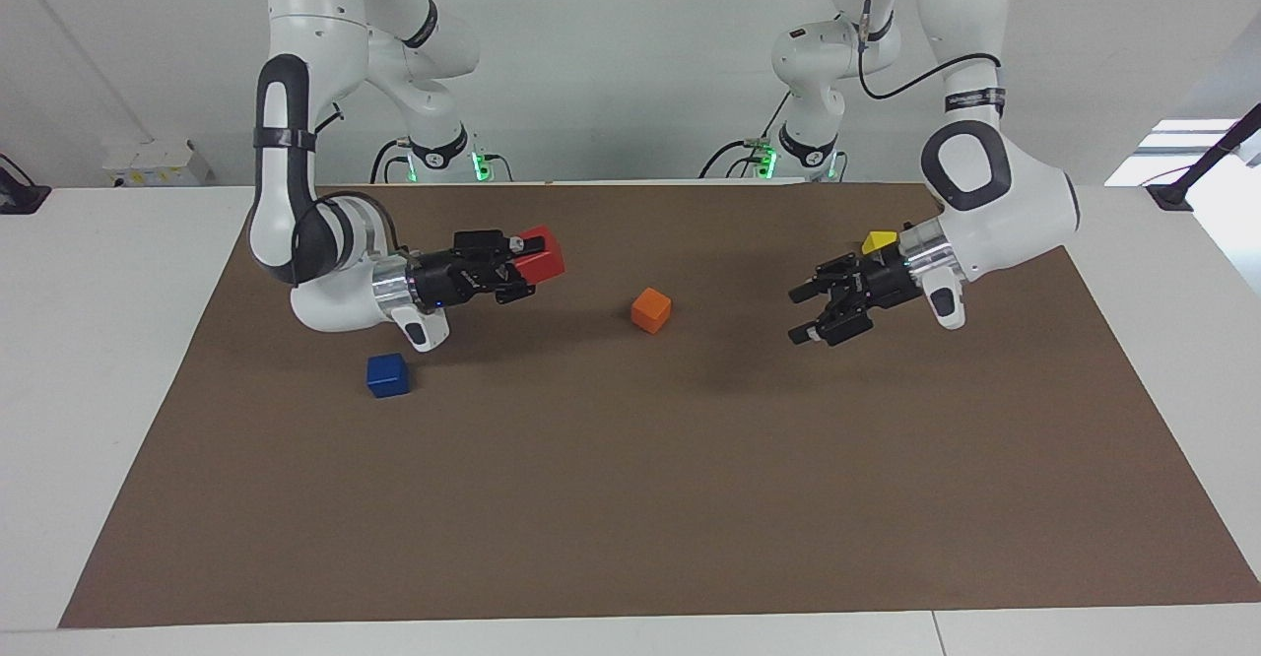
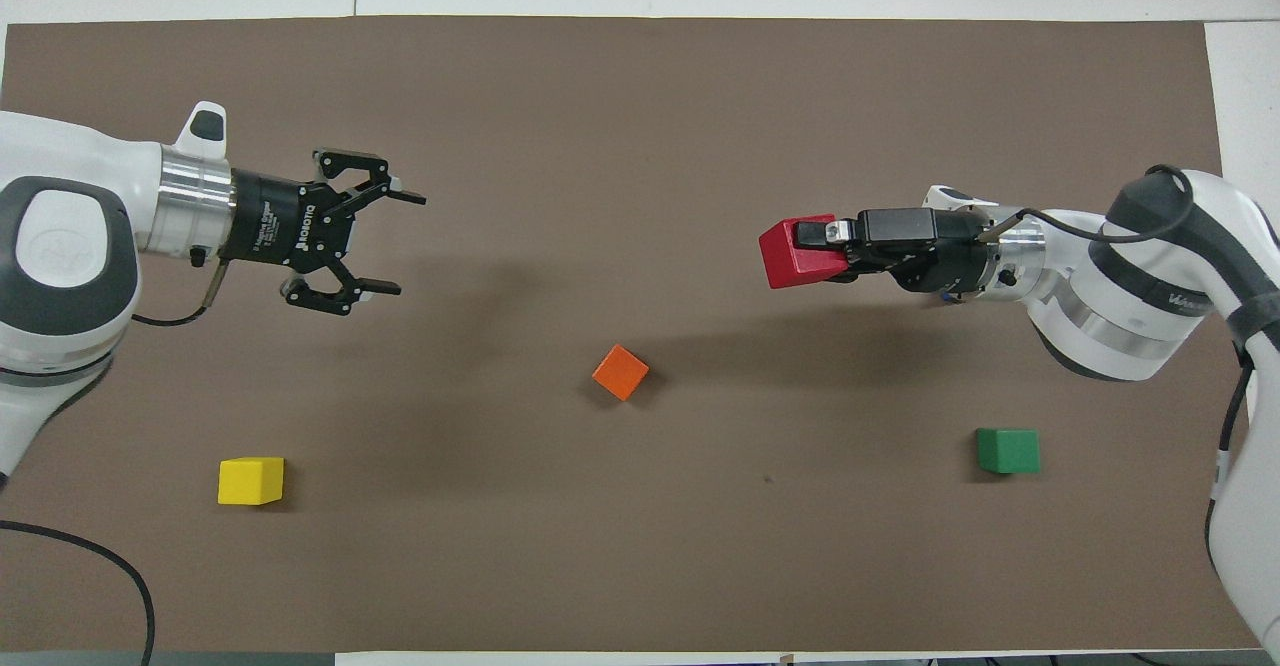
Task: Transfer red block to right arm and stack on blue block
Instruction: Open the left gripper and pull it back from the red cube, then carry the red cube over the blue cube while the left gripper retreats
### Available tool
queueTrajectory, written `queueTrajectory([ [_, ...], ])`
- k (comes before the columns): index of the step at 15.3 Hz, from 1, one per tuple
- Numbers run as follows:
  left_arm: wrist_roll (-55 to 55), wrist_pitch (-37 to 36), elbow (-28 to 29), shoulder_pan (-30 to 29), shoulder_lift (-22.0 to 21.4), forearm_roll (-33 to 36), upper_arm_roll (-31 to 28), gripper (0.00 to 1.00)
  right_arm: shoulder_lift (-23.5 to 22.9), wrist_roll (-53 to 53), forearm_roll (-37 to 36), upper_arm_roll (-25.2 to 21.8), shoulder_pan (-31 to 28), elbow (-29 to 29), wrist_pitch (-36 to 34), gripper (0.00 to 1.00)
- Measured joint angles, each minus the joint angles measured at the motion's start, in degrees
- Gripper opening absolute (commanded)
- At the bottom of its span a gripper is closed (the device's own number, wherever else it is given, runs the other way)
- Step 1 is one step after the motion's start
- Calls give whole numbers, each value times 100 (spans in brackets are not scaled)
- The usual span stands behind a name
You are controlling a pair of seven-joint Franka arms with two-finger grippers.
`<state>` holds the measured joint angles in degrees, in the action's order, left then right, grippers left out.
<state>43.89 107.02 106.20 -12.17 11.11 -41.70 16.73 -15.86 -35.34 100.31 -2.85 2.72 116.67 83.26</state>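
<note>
My right gripper is shut on the red block and holds it in the air over the brown mat, toward the right arm's end; the gripper and the red block also show in the overhead view. The blue block lies on the mat toward the right arm's end, a little farther from the robots than the orange cube. It is hidden under the right arm in the overhead view. My left gripper is open and empty in the air toward the left arm's end, and shows in the overhead view too.
An orange cube lies mid-mat between the two grippers. A yellow cube lies near the left arm's base. A green cube lies near the right arm's base. The brown mat covers the table.
</note>
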Motion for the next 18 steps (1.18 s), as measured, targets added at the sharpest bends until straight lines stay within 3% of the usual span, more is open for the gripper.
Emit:
queueTrajectory([
  [5,-330,-1576,-1117,-442,206,2242,3,100,973,2033,-1484,-16,-5,-633,1174,0],
  [9,-465,-2370,-2010,-203,340,3629,103,100,1110,3203,-3278,-83,-17,-1304,1363,0],
  [13,-2562,-2517,-2257,-192,-36,3990,29,100,1107,3984,-5977,-71,-11,-2125,1372,0],
  [18,-3293,-2662,-2262,-208,-488,4442,86,100,1076,3950,-8414,-49,-3,-2349,1372,0],
])
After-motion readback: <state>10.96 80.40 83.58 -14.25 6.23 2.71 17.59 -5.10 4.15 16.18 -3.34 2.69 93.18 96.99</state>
